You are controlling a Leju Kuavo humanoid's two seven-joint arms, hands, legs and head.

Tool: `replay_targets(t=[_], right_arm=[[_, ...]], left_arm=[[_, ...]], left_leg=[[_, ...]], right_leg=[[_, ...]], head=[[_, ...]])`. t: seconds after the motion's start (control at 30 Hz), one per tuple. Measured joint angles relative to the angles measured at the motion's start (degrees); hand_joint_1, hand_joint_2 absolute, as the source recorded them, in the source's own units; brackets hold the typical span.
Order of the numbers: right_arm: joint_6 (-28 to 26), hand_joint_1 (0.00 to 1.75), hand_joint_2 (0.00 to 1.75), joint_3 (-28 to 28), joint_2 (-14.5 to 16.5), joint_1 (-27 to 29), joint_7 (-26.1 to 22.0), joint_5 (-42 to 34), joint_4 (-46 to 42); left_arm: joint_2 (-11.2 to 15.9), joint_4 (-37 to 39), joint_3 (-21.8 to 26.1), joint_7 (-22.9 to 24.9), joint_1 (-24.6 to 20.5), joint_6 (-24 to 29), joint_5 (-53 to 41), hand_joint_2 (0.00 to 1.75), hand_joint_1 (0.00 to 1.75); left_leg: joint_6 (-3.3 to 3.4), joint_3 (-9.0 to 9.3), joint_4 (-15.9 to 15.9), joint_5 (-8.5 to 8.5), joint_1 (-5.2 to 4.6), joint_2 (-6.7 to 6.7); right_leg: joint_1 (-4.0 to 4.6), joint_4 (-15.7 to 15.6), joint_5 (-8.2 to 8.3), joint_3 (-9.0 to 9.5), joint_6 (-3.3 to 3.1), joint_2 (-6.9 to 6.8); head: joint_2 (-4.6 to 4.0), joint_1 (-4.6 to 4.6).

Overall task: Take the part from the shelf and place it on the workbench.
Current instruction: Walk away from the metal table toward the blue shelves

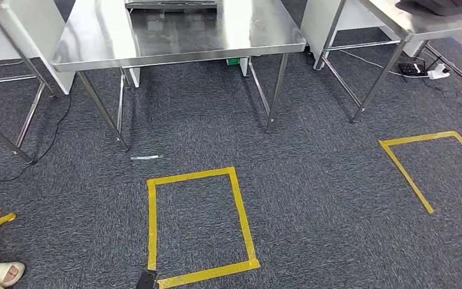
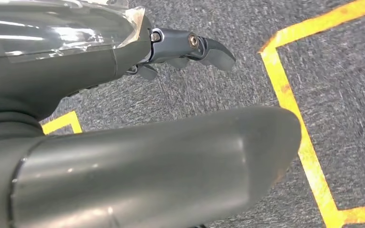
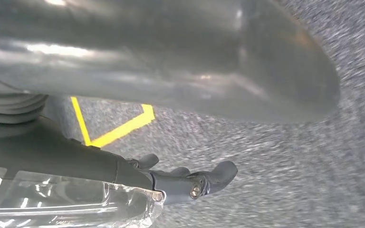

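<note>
A steel workbench [image 1: 174,36] is seen ahead across grey carpet [image 1: 313,192], with a yellow tape square [image 1: 198,226] marked on the floor before it. A person's sandalled foot [image 1: 0,274] is seen nearby. The left hand [image 2: 171,52] and right hand [image 3: 180,178] are held above the carpet, fingers apart, nothing gripped.

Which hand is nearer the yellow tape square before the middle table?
Left, likely: the left hand hangs close over the tape square; the right hand has tape farther off.
</note>
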Motion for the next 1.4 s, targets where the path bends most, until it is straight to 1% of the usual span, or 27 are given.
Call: replay_targets(t=[0.07, 0.1, 0.17, 0.23, 0.3, 0.37, 0.4, 0.43, 0.47, 0.5, 0.53, 0.57, 0.63, 0.67, 0.73, 0.8, 0.87, 0.93, 0.97, 1.0, 1.07, 1.1, 1.17, 1.23, 1.3, 1.33, 1.4], right_arm=[[0.0, 0.0, 0.0, -0.2, 0.0, -0.1, 0.0, 0.1, 0.0], [0.0, 0.0, 0.0, -0.3, 0.0, -0.2, 0.0, 0.1, 0.0], [-0.1, 0.0, 0.0, -0.4, 0.0, -0.2, 0.0, 0.2, 0.0], [-0.1, 0.0, 0.0, -0.4, 0.0, 0.0, 0.0, 0.2, 0.0], [-0.1, 0.0, 0.0, -0.5, 0.0, 0.1, 0.0, 0.2, 0.0], [-0.1, 0.0, 0.0, -0.7, 0.1, -0.1, 0.1, 0.2, 0.0], [-0.1, 0.0, 0.0, -0.8, 0.1, -0.2, 0.1, 0.2, 0.0], [-0.1, 0.0, 0.0, -0.9, 0.1, -0.1, 0.1, 0.2, 0.0], [-0.1, 0.0, 0.0, -1.0, 0.1, 0.0, 0.1, 0.3, 0.0], [-0.1, 0.0, 0.0, -1.2, 0.2, 0.0, 0.1, 0.3, 0.0], [-0.1, 0.0, 0.0, -1.3, 0.2, 0.0, 0.2, 0.4, 0.0], [-0.1, 0.0, 0.0, -1.3, 0.2, 0.0, 0.2, 0.6, 0.0], [-0.1, 0.0, 0.0, -1.5, 0.3, -0.2, 0.2, 0.9, 0.0], [-0.1, 0.0, 0.0, -1.6, 0.3, -0.3, 0.3, 1.0, 0.0], [-0.1, 0.0, 0.0, -1.8, 0.3, -0.1, 0.3, 1.3, 0.0], [-0.1, 0.0, 0.0, -1.8, 0.3, 0.0, 0.3, 1.8, 0.0], [0.0, 0.0, 0.0, -1.8, 0.4, -0.2, 0.4, 2.2, 0.0], [0.3, 0.0, 0.0, -1.8, 0.4, -0.3, 0.4, 2.3, 0.0], [0.4, 0.0, 0.0, -1.8, 0.4, -0.2, 0.4, 2.3, 0.0], [0.4, 0.0, 0.0, -1.8, 0.3, -0.1, 0.4, 2.3, 0.0], [0.4, 0.0, 0.0, -1.8, 0.3, -0.1, 0.4, 2.4, 0.0], [0.4, 0.0, 0.0, -1.8, 0.3, -0.2, 0.4, 2.4, 0.0], [0.4, 0.0, 0.0, -1.8, 0.3, -0.4, 0.3, 2.4, 0.0], [0.4, 0.0, 0.0, -1.9, 0.3, -0.3, 0.3, 2.4, 0.0], [0.5, 0.0, 0.0, -1.9, 0.3, -0.2, 0.3, 2.4, 0.0], [0.6, 0.0, 0.0, -1.9, 0.3, -0.2, 0.3, 2.5, 0.0], [0.7, 0.0, 0.0, -2.0, 0.4, -0.2, 0.1, 2.6, 0.0]], left_arm=[[0.0, 0.0, 0.0, 0.0, -0.1, 0.0, -0.1, 0.0, 0.0], [0.0, 0.0, 0.1, 0.0, -0.1, 0.0, -0.2, 0.0, 0.0], [0.0, 0.0, 0.1, 0.0, -0.2, 0.1, -0.3, 0.0, 0.0], [0.0, 0.0, 0.1, 0.0, -0.3, 0.2, -0.4, 0.0, 0.0], [0.0, -0.1, 0.1, 0.0, -0.4, 0.2, -0.5, 0.0, 0.0], [0.0, -0.1, 0.1, 0.0, -0.3, 0.2, -0.5, 0.0, 0.0], [0.0, -0.1, 0.1, 0.0, -0.2, 0.2, -0.5, 0.0, 0.0], [0.0, 0.0, 0.1, 0.0, 0.0, 0.2, -0.5, 0.0, 0.0], [0.0, 0.0, 0.2, 0.1, 0.0, 0.2, -0.5, 0.0, 0.0], [0.1, 0.0, 0.2, 0.1, 0.1, 0.2, -0.6, 0.0, 0.0], [0.1, 0.0, 0.2, 0.1, 0.1, 0.2, -0.7, 0.0, 0.0], [0.2, 0.0, 0.2, 0.1, 0.1, 0.2, -0.9, 0.0, 0.0], [0.2, 0.0, 0.3, 0.1, 0.1, 0.3, -1.2, 0.0, 0.0], [0.2, 0.0, 0.4, 0.1, 0.1, 0.3, -1.2, 0.0, 0.0], [0.2, 0.0, 0.6, 0.2, 0.2, 0.3, -1.3, 0.0, 0.0], [0.1, -0.1, 1.0, 0.2, 0.2, 0.4, -1.3, 0.0, 0.0], [0.1, 0.0, 1.4, 0.2, 0.4, 0.5, -1.2, 0.0, 0.0], [0.2, 0.0, 1.6, 0.2, 0.6, 0.5, -1.1, 0.0, 0.0], [0.2, 0.0, 1.7, 0.2, 0.7, 0.5, -1.1, 0.0, 0.0], [0.1, 0.0, 1.7, 0.2, 0.7, 0.5, -1.1, 0.0, 0.0], [0.1, 0.0, 1.8, 0.2, 0.6, 0.5, -1.1, 0.0, 0.0], [0.1, 0.0, 1.8, 0.2, 0.6, 0.6, -1.1, 0.0, 0.0], [0.1, 0.0, 1.9, 0.2, 0.6, 0.6, -1.1, 0.0, 0.0], [0.1, -0.1, 2.0, 0.2, 0.5, 0.6, -1.1, 0.0, 0.0], [0.1, -0.1, 2.0, 0.2, 0.5, 0.7, -1.1, 0.0, 0.0], [0.1, -0.1, 2.1, 0.2, 0.5, 0.7, -1.1, 0.0, 0.0], [0.1, -0.1, 2.2, 0.2, 0.7, 0.8, -1.1, 0.0, 0.0]], left_leg=[[-0.33, 0.07, 0.2, -0.12, -0.11, 1.18], [-0.61, 0.06, 0.3, -0.2, -0.28, 1.69], [-1.2, 0.04, 0.5, -0.27, -0.61, 2.56], [-1.76, 0.14, 0.7, -0.47, -0.4, 2.93], [-2.39, -0.8, 3.2, -2.52, -0.01, 0.77], [-2.79, -3.81, 10.1, -6.48, 0.22, -2.21], [-2.88, -5.52, 13.9, -8.1, 0.26, -2.89], [-2.97, -6.66, 16.3, -8.72, 0.31, -3.17], [-3.03, -6.87, 16.8, -8.18, 0.41, -3.27], [-3.08, -6.06, 15.0, -6.66, 0.57, -3.4], [-3.15, -4.38, 11.6, -4.54, 0.86, -4.0], [-3.25, -2.61, 7.8, -2.9, 1.21, -5.37], [-3.34, -0.5, 2.9, -1.48, 1.61, -7.79], [-3.17, -0.44, 2.4, -1.64, 1.51, -8.27], [-2.3, -0.62, 2.1, -1.3, 1.12, -7.2], [-1.2, -0.63, 1.7, -0.81, 1.0, -5.81], [-0.56, -0.75, 1.5, -0.61, 0.82, -4.11], [-0.38, -0.98, 1.5, -0.57, 0.55, -2.43], [-0.37, -1.04, 1.5, -0.56, 0.47, -1.73], [-0.37, -1.03, 1.5, -0.55, 0.44, -1.1], [-0.49, -0.87, 1.5, -0.59, 0.37, -0.01], [-0.69, -0.78, 1.6, -0.66, 0.21, 0.45], [-1.28, -0.58, 1.6, -0.75, -0.1, 1.24], [-1.98, -0.33, 1.4, -0.8, -0.08, 1.79], [-2.64, -0.66, 2.7, -2.04, 0.17, 0.46], [-2.88, -1.57, 5.0, -3.65, 0.29, -0.78], [-3.14, -4.8, 12.4, -7.69, 0.41, -2.8]], right_leg=[[-0.19, -8.2, 2.38, 4.91, 0.92, -1.96], [-0.11, -11.2, 3.15, 6.69, 0.85, -2.79], [0.2, -13.5, 3.59, 7.73, 0.17, -3.39], [0.0, -13.5, 3.84, 7.54, -0.69, -2.31], [-0.47, -13.7, 4.17, 7.62, -1.66, -1.36], [-0.57, -13.7, 4.46, 7.47, -2.43, -0.34], [-0.53, -13.7, 4.54, 7.35, -2.66, 0.22], [-0.53, -13.7, 4.59, 7.3, -2.69, 0.83], [-0.55, -13.6, 4.6, 7.29, -2.67, 1.46], [-0.61, -13.5, 4.62, 7.32, -2.62, 2.12], [-0.67, -13.4, 4.63, 7.3, -2.56, 2.81], [-0.63, -13.1, 4.59, 7.16, -2.39, 3.42], [-0.41, -12.5, 4.61, 6.41, -1.73, 4.59], [-0.35, -12.4, 4.75, 5.96, -1.23, 5.13], [-0.56, -12.5, 5.16, 5.09, -0.3, 5.78], [-0.6, -10.6, 4.23, 3.67, -0.03, 3.76], [-0.51, -4.2, 1.22, 0.49, -0.35, 1.13], [-0.5, 2.8, -1.35, -2.64, -0.3, 0.57], [-0.5, 3.8, -1.51, -2.78, -0.01, 0.48], [-0.51, 2.4, -0.84, -1.7, 0.38, 0.3], [-0.46, -5.7, 1.66, 3.2, 0.93, -1.32], [-0.24, -9.5, 2.68, 5.35, 0.83, -2.29], [0.24, -12.8, 3.5, 7.04, 0.05, -3.27], [0.24, -12.9, 3.8, 6.88, -0.83, -2.34], [-0.32, -13.2, 4.17, 7.08, -1.71, -1.49], [-0.62, -13.3, 4.39, 7.19, -2.16, -1.06], [-0.61, -13.3, 4.54, 6.93, -2.65, -0.13]], head=[[0.0, 0.09], [0.0, 0.08], [0.0, -0.09], [0.0, -0.31], [0.0, -0.44], [0.0, -0.67], [0.0, -0.75], [0.0, -0.76], [0.0, -0.77], [0.0, -0.78], [0.0, -0.79], [0.0, -0.83], [0.0, -0.86], [0.0, -0.87], [0.0, -0.86], [0.0, -0.72], [0.0, -0.48], [0.0, -0.38], [0.0, -0.38], [0.0, -0.35], [0.0, -0.32], [0.0, -0.34], [0.0, -0.52], [0.0, -0.67], [0.0, -0.83], [0.0, -0.95], [0.0, -1.14]])
